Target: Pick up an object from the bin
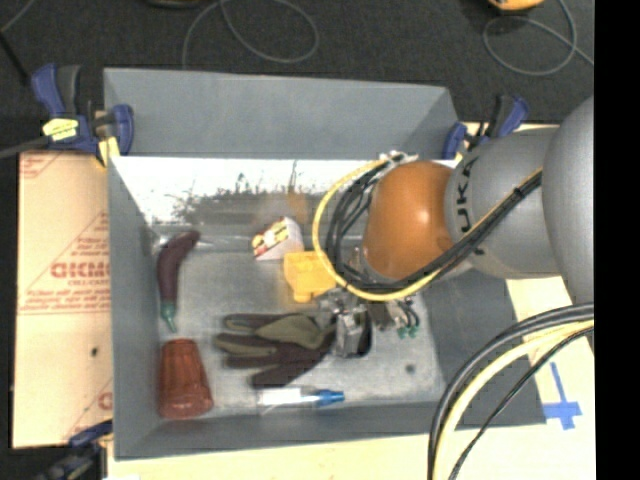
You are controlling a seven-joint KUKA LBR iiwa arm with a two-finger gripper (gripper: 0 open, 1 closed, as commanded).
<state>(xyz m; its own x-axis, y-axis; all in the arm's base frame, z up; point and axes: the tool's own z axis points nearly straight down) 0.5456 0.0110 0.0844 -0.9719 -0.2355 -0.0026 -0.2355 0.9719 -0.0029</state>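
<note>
My gripper (349,336) is low in the bin, right of the middle, under the orange cover. Its tips stand at the cuff end of a dark olive and maroon glove (277,345) that lies flat with its fingers pointing left. A yellow block-like piece (306,274) sits just behind the gripper, partly hidden by the cables. A white pen with a blue cap (299,399) lies along the front wall, below the glove.
A purple eggplant-shaped toy (171,271) lies by the left wall, a dark red cup (182,378) in the front left corner, and a small white and red packet (274,238) near the back wall. The arm and cables cover the bin's right side.
</note>
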